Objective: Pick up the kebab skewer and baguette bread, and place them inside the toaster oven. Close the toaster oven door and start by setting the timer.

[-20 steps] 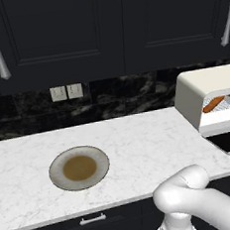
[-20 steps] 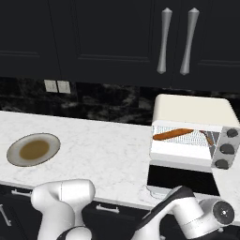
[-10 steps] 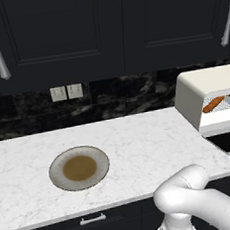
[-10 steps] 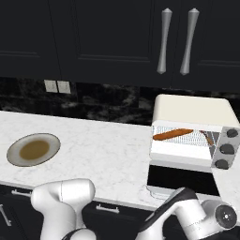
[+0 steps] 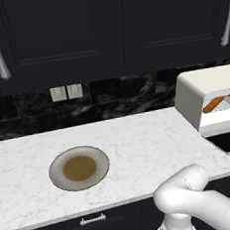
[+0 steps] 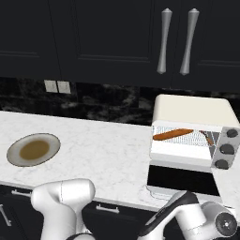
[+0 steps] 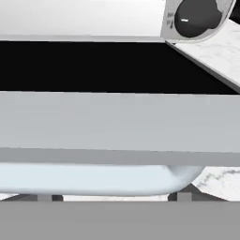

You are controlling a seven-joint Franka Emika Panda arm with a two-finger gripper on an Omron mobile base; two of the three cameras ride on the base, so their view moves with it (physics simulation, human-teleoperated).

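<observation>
The cream-white toaster oven (image 6: 192, 108) stands at the counter's right end, and its black glass door (image 6: 183, 180) is folded down flat. On the wire rack inside lies the orange-brown baguette bread (image 6: 173, 134), also seen from the left (image 5: 213, 104). The thin kebab skewer (image 6: 206, 137) lies at the rack's right side. My gripper (image 7: 114, 198) is low in front of the door, open. Its dark fingertips (image 7: 44, 197) stand wide apart just under the pale handle bar (image 7: 93, 180). Beyond the bar is the door glass (image 7: 93, 65), with a dark timer knob (image 7: 194, 16) above.
A round plate (image 5: 79, 167) with a brown centre sits on the white marble counter (image 5: 139, 134) at the left. Three dark knobs (image 6: 227, 149) line the oven's right panel. Dark upper cabinets with silver handles (image 6: 164, 40) hang above, and drawer pulls (image 5: 92, 220) sit under the counter edge.
The arm's hand has crept slightly to the right under the door's front edge. Oven, food and plate have not moved.
</observation>
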